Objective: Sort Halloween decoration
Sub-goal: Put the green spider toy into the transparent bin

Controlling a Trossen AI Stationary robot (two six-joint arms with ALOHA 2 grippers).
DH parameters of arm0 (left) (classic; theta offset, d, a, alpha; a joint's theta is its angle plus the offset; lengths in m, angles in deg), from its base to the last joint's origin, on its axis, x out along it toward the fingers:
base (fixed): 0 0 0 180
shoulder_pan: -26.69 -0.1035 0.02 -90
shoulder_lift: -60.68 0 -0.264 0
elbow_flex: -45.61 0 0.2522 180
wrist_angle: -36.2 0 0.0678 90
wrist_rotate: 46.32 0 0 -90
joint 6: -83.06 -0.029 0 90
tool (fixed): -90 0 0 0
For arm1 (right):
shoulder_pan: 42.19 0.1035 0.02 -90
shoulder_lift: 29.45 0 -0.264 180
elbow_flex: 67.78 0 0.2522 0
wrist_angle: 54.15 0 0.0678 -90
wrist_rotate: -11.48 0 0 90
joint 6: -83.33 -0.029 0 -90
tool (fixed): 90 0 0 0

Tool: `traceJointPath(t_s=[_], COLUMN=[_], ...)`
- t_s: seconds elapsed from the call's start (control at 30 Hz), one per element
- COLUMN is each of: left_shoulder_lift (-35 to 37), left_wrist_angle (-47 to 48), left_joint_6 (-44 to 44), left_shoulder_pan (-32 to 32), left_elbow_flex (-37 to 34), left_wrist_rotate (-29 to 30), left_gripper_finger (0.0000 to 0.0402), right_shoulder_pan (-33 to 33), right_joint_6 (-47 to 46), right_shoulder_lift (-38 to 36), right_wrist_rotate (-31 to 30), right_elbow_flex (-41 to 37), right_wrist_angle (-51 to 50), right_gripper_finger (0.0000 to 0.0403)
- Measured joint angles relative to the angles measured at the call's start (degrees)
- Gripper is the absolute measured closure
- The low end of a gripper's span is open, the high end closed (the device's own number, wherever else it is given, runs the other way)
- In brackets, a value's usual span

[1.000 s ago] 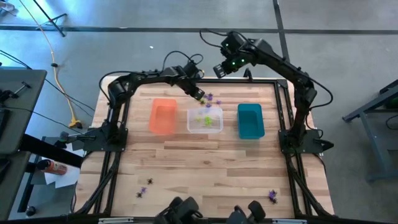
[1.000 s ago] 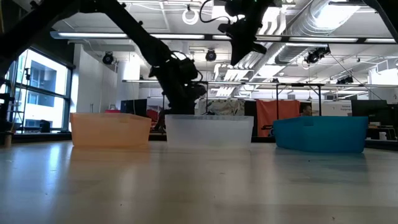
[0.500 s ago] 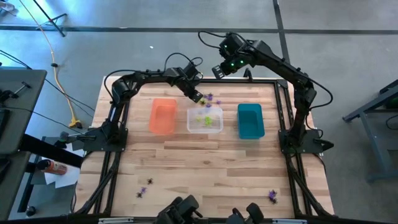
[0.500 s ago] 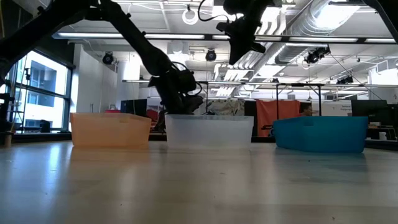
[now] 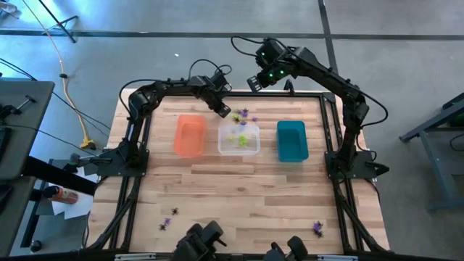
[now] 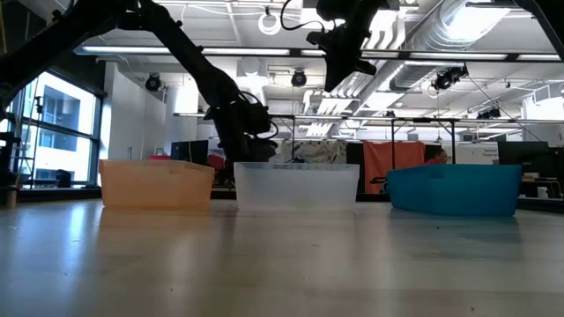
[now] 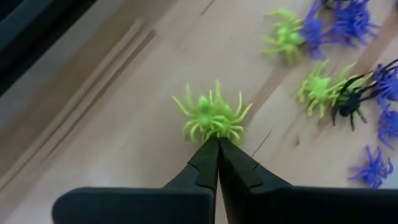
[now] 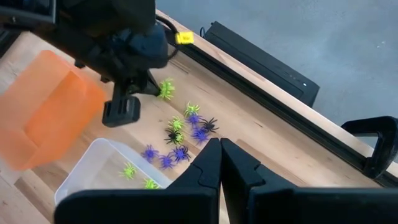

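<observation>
The Halloween decoration is a scatter of tiny lime green, purple and black spiders [image 8: 186, 127] lying on the wood behind the clear bin [image 5: 239, 139]; a few green ones lie in that bin. Two overlapping lime green spiders lie apart from them. My left gripper [image 7: 217, 142] is shut, pointing steeply down, its tips at those spiders' edge; it also shows in the right wrist view [image 8: 151, 87]. My right gripper [image 8: 219, 144] is shut on nothing and hangs high over the table's far edge [image 5: 254, 81]. My left gripper meets the two green spiders at their near-side legs [image 7: 214, 135] with its shut fingertips, coming from above at a steep slant. The spiders lie flat on the table. Whether a leg is pinched between the tips I cannot tell.
An orange bin [image 5: 190, 135], the clear bin and a teal bin [image 5: 292, 140] stand in a row across the table's far half. Loose spiders lie near the front edge at the left [image 5: 168, 221] and the right [image 5: 317, 228]. A black rail [image 8: 261, 62] runs along the far edge.
My left gripper has gone from the clear bin's far rim toward the table's left and far edge, sinking toward the wood and tipping more steeply down. It has stayed shut.
</observation>
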Motion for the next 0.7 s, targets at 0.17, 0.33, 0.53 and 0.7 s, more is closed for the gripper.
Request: traceJointPath(t_s=[0.17, 0.33, 0.53, 0.7], left_shoulder_lift=[0.4, 2.2, 8.5, 10.4], left_wrist_angle=[6.4, 11.8, 7.3, -3.4], left_joint_6=[-1.1, -3.0, -2.5, -0.6], left_shoulder_pan=[-0.8, -0.7, -0.9, -1.7], left_elbow_flex=[0.0, -0.9, -3.4, -4.6], left_wrist_rotate=[-2.1, -2.5, -1.6, 0.8], left_gripper_finger=[0.0401, 0.0401, 0.0401, 0.0401], right_shoulder_pan=[0.0, 0.0, 0.0, 0.0], right_joint_6=[0.0, 0.0, 0.1, 0.1], right_shoulder_lift=[0.0, 0.0, 0.0, 0.0], right_wrist_rotate=[-0.1, -0.2, -0.2, -0.2], right_elbow_flex=[0.0, 0.0, 0.0, 0.0], right_wrist_angle=[0.3, 2.1, 3.4, 4.2], right_gripper_finger=[0.0403, 0.0403, 0.0403, 0.0403])
